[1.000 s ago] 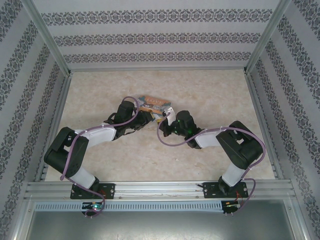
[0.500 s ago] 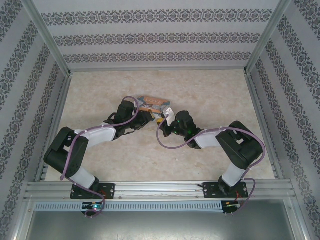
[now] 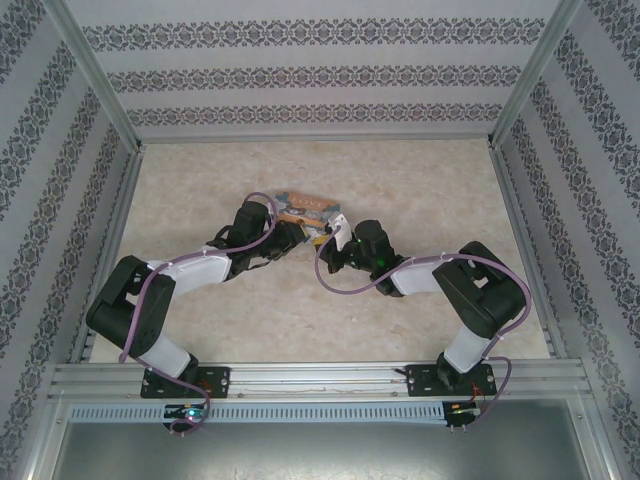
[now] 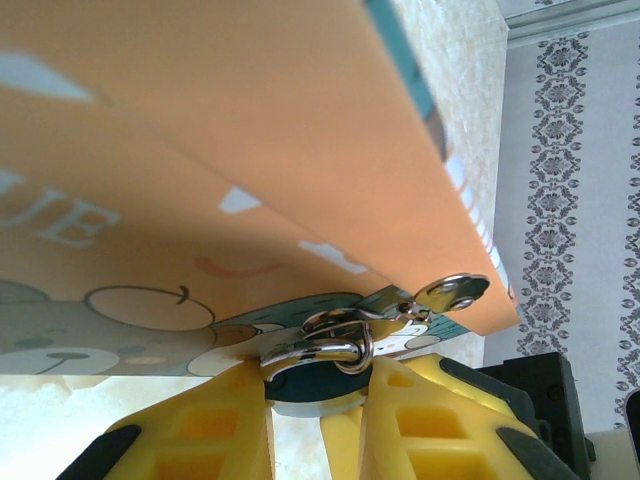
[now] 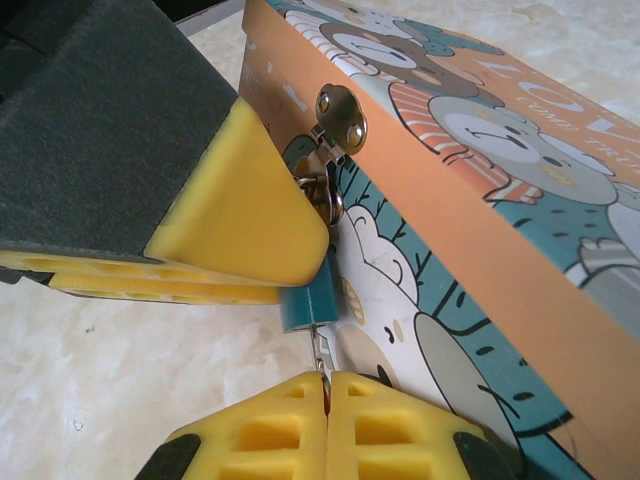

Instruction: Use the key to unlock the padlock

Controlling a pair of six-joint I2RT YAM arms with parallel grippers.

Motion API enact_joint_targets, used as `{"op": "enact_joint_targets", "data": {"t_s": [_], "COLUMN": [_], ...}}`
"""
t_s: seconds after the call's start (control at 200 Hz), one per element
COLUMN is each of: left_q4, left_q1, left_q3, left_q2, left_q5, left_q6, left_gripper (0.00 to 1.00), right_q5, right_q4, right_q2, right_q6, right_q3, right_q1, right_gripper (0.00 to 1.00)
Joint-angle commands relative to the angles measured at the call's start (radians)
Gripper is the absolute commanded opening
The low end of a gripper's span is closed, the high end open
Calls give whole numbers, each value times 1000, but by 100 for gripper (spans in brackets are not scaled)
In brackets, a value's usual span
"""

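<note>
Both pincers bunched up at the padlock on the front of the tin

Nearest the camera in the right wrist view, the right pincer (image 5: 325,382) has its yellow pads pressed together, pinching the key (image 5: 322,352), a thin metal sliver that points up into the bottom of the padlock (image 5: 305,302). The little blue-teal padlock hangs just in front of the tin (image 5: 480,150), against its front wall. The left pincer (image 4: 318,372) is clamped on the padlock's body from both sides, slightly spread to fit it. Its silvery shackle (image 4: 330,345) loops through the hasp (image 5: 341,113) at the edge of the tin's orange lid. From above, the tin sits mid-table (image 3: 430,190), with both pincers meeting at its near side.
</note>
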State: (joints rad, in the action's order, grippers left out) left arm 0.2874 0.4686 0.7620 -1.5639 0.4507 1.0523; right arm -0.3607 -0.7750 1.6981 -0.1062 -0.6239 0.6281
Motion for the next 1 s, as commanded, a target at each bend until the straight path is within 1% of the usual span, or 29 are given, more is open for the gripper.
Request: {"op": "enact_joint_targets", "data": {"t_s": [0.0,0.095,0.365,0.49,0.685,0.814,0.994], "left_q4": [33,93,162,153,65,75,108], "left_q1": [55,56,70,78,77,77,78], "left_q3": [5,-9,-11,-4,-6,-9,-14], "left_q2": [17,11,-10,-25,-15,-21,-40], "left_q5": [203,202,183,189,176,181,174], "left_q6": [-4,34,76,64,2,5,13], "left_gripper": [22,22,22,22,22,22,23], "right_q5": [-60,-27,20,25,-27,-43,-28], "right_q4": [-229,-244,-313,-322,-310,-307,-306], "right_q2": [-30,-17,15,19,-23,-33,-6], "right_q6": [-5,-3,-39,-41,-59,-70,-72], "right_q3": [-99,-91,-51,-48,-46,-46,-29], "right_q1": [35,45,62,61,19,19,19], "right_gripper": [0,0,0,0,0,0,0]}}
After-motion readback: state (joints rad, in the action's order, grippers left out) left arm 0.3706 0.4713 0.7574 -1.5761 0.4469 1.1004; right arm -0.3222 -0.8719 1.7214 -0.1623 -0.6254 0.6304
